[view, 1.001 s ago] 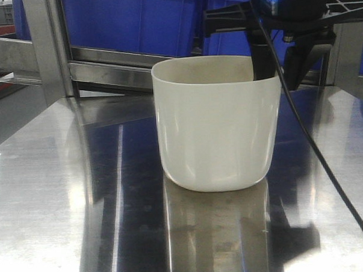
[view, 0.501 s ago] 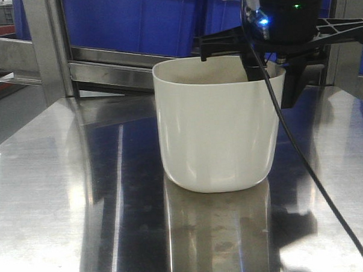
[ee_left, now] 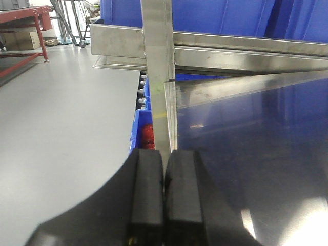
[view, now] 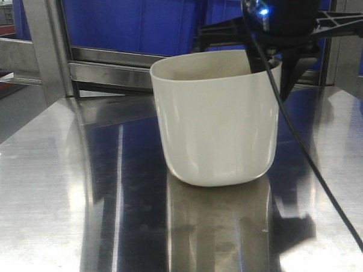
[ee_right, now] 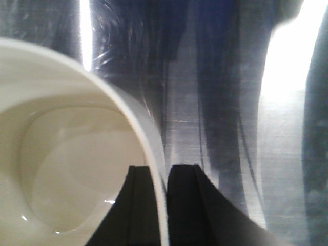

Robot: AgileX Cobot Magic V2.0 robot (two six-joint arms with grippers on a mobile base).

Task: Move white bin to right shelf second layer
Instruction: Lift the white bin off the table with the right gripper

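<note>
The white bin (view: 214,122) is a glossy cream tub on the mirror-like steel tabletop (view: 64,201), in the middle of the front view. My right gripper (view: 273,63) is shut on the bin's far right rim. In the right wrist view one finger is inside the white bin (ee_right: 66,154) and the other outside, with the right gripper (ee_right: 160,173) pinching the wall. Near the table's left edge, my left gripper (ee_left: 165,174) is shut on nothing. The right shelf second layer is out of view.
Behind the bin stands a steel rack (view: 106,67) holding large blue crates (view: 134,20). An upright rack post (ee_left: 159,72) rises right ahead of the left gripper. A black cable (view: 308,148) hangs from the right arm across the table. Grey floor (ee_left: 61,128) lies left of the table.
The right gripper dropped onto the bin's rim and closed on it. The bin now sits slightly higher than before.
</note>
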